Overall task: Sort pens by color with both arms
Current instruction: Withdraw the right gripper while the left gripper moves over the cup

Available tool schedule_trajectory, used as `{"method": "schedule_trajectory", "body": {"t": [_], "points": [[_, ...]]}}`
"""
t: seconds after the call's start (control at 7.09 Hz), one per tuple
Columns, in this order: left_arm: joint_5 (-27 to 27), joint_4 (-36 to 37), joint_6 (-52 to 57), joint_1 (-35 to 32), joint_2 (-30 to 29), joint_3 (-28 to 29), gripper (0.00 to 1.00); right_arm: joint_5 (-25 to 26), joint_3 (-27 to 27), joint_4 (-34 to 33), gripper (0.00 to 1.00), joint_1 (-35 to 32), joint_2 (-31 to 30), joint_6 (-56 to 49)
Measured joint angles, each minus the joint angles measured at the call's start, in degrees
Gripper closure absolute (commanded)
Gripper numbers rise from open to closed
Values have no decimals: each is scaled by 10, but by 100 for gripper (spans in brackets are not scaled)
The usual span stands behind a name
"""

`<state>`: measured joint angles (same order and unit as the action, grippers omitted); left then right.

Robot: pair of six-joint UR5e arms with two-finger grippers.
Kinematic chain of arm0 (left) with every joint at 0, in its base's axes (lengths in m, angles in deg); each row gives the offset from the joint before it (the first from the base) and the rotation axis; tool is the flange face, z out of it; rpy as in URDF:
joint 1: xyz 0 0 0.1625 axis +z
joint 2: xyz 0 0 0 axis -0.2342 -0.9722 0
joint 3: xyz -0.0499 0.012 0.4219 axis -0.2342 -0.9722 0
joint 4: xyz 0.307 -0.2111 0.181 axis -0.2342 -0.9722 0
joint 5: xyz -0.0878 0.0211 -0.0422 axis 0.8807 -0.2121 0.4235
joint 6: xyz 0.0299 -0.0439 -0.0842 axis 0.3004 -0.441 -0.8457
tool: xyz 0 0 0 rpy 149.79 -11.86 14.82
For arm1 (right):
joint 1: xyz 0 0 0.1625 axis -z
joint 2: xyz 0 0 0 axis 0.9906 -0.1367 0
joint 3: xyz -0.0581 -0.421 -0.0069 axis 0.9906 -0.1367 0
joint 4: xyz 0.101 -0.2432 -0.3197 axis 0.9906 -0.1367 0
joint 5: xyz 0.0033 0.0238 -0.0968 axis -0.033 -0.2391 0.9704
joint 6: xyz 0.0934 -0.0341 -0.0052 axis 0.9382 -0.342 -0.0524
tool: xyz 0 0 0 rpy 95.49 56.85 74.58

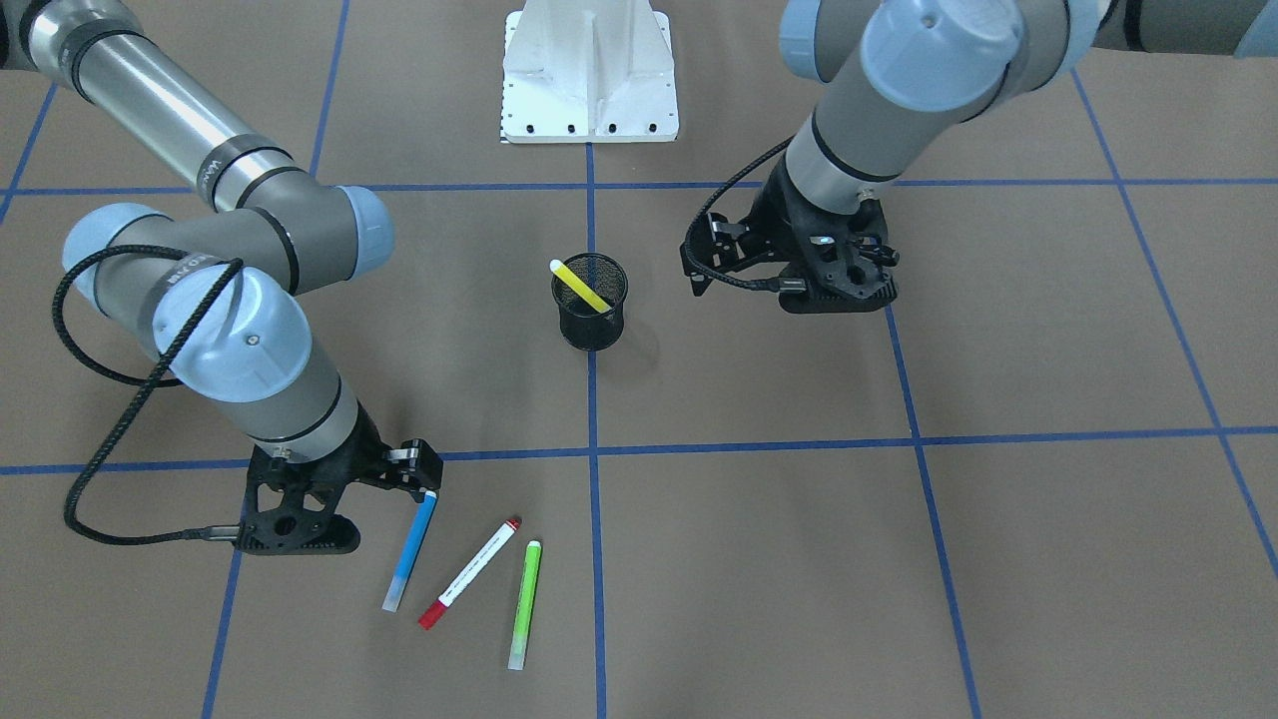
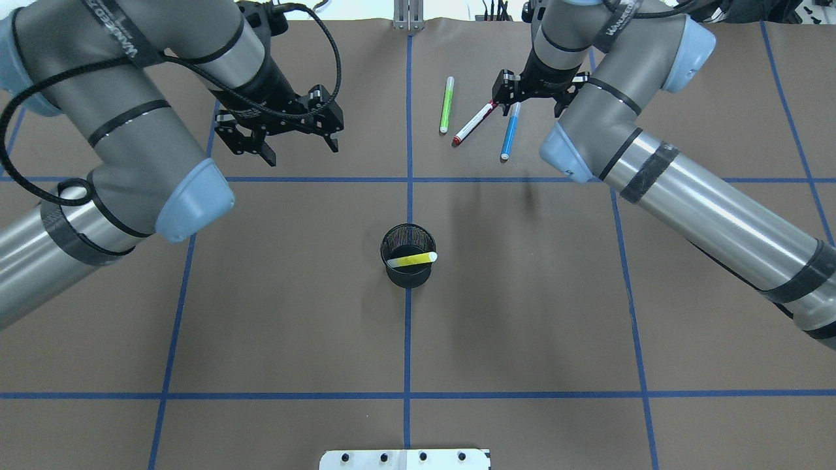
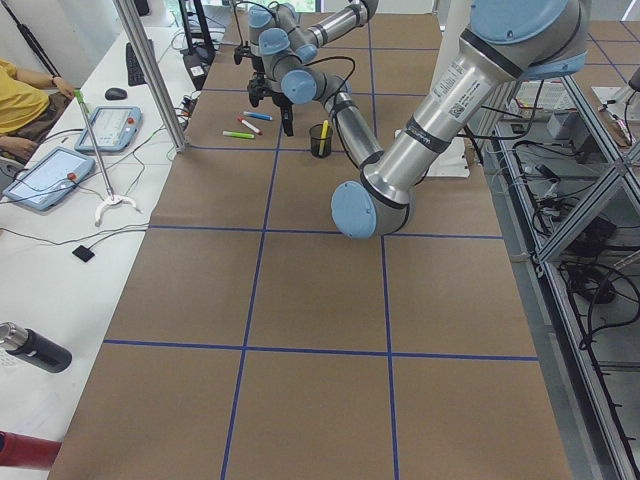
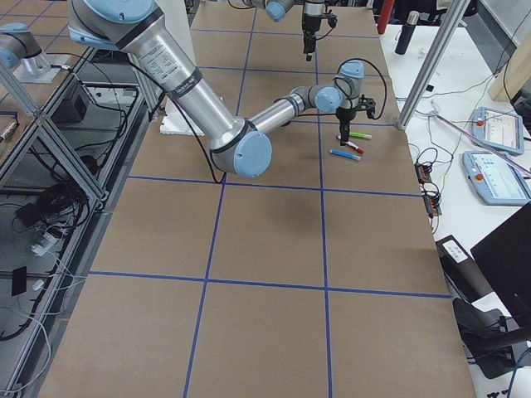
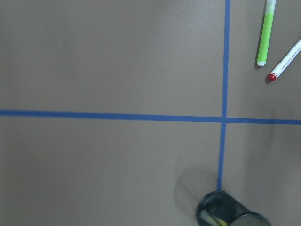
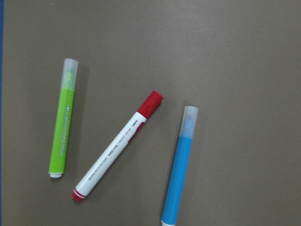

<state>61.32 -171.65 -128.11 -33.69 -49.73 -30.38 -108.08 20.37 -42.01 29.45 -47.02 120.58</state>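
A work room with metal frames along the sides, and a white side desk (image 3: 60,200) with tablets on it. In the middle, a long brown tabletop (image 2: 522,313) crossed by blue tape lines. At the robot's end, a white base (image 1: 589,75).

Over the tabletop, two big grey arms: the right arm (image 2: 686,189) stretched far out to the pens, the left arm (image 2: 130,130) bent on the other side of the middle line.

At the arm ends, two black tools. The right tool (image 2: 532,103): fingers spread, nothing in them, up in the air above the blue pen (image 2: 509,134). The left tool (image 2: 300,153): also spread wide and empty, well apart from the loose pens.

Near the middle, a black mesh cup (image 2: 408,282) standing up, with the yellow pen (image 2: 413,260) leaning inside.

Flat on the far part of the tabletop, three pens side by side but not touching: blue, then the red-and-white pen (image 2: 473,122), then the green pen (image 2: 447,104).

Blue pen right below the right tool, long way running mostly away from the robot, tipped a little. Right arm much nearer than left. Probably next: right tool away sideways from the pens, left tool over to the cup.
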Motion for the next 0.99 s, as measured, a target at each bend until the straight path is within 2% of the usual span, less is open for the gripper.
{"method": "schedule_trajectory", "body": {"t": [0.42,0.71,0.99], "points": [[-24,44,-62,59,-88,62,0,-46,44,-1,1,-53,-72,-101],[-54,88,-66,92,-162,142,0,-50,52,-5,1,-68,-88,-133],[-87,96,-65,119,-200,214,2,-78,61,-8,1,-86,-106,-167]]}}
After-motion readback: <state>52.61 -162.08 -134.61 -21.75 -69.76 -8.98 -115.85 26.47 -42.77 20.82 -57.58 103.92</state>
